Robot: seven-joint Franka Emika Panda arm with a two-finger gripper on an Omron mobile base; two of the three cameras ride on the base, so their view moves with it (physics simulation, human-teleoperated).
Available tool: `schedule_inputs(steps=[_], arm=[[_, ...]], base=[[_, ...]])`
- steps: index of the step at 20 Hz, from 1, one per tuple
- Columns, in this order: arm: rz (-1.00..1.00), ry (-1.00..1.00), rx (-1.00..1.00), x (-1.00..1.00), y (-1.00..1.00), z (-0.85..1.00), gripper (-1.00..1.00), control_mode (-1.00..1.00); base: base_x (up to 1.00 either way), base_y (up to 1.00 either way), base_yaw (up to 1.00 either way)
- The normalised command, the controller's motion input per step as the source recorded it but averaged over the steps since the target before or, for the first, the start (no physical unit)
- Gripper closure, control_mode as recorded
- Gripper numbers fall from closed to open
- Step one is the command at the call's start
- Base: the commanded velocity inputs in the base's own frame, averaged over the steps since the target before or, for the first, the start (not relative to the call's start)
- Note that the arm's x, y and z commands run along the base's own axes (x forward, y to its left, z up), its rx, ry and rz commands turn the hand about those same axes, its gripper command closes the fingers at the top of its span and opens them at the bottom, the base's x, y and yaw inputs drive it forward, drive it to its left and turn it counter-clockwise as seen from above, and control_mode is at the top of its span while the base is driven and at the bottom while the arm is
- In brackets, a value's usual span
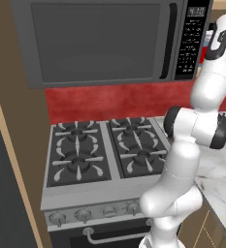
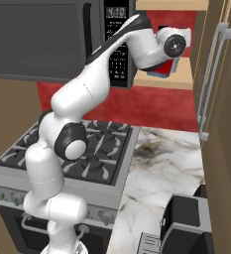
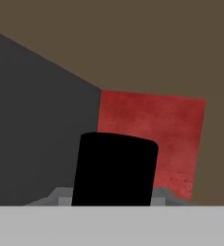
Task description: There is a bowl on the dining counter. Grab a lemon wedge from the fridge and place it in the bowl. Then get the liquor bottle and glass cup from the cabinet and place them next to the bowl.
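My jaws (image 3: 114, 204) pinch the black liquor bottle (image 3: 114, 168) on the tan wood cabinet shelf (image 2: 184, 79); carrying it and the cup to the bowl remains

Camera setup as I see it:
Both base cams look forward-down over the arm (image 1: 201, 131) at stove (image 1: 104, 155) and microwave (image 1: 109, 41), from opposite sides; hand cam sits tight behind the liquor bottle (image 3: 114, 168).

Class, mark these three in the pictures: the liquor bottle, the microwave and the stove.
liquor bottle (image 3: 114, 168): hand view, on its black body.
microwave (image 1: 95, 41): left base view, on its door.
stove (image 1: 92, 152): left base view, on the burner grates.
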Motion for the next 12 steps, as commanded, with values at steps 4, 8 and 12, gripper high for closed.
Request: schedule_inputs(steps=[4, 8, 12], arm=[[0.00, -0.01, 0.00, -0.16, 0.00, -0.01, 1.00, -1.00], [0.00, -0.03, 0.00, -0.28, 0.00, -0.05, 1.00, -1.00], [0.00, -0.01, 0.00, -0.33, 0.04, -0.10, 1.00, -1.00]], base=[[0.00, 0.00, 0.00], [0.00, 0.00, 0.00], [0.00, 0.00, 0.00]])
